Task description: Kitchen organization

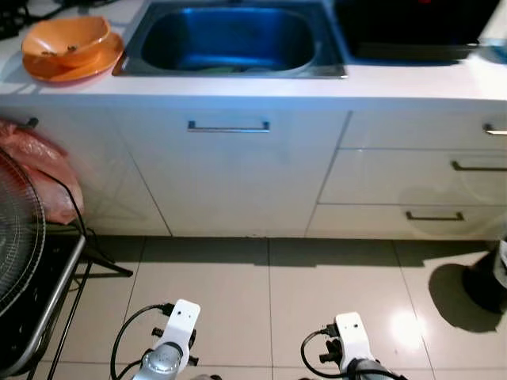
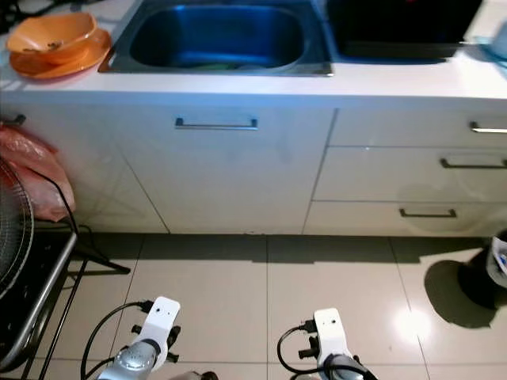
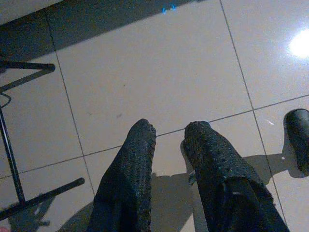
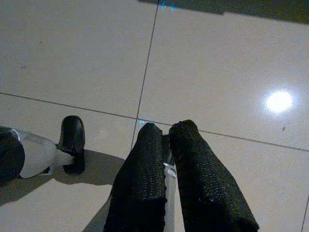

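Observation:
An orange bowl (image 1: 65,39) sits in an orange plate (image 1: 95,62) on the white counter (image 1: 238,87), left of the steel sink (image 1: 230,39). Something pale lies at the sink's bottom, too dim to name. Below are a cabinet door with a bar handle (image 1: 228,127) and drawers (image 1: 432,178) to the right. Both arms hang low in front of the cabinets, over the tiled floor. My left gripper (image 3: 170,130) points at the floor, its fingers a little apart with nothing between them. My right gripper (image 4: 165,129) also faces the tiles, its fingers nearly touching.
A fan grille (image 1: 16,229), a red plastic bag (image 1: 40,166) and a black metal stand (image 1: 55,293) crowd the left. A black bin with a pale liner stands on the floor at the right. A dark hob (image 1: 412,28) lies right of the sink.

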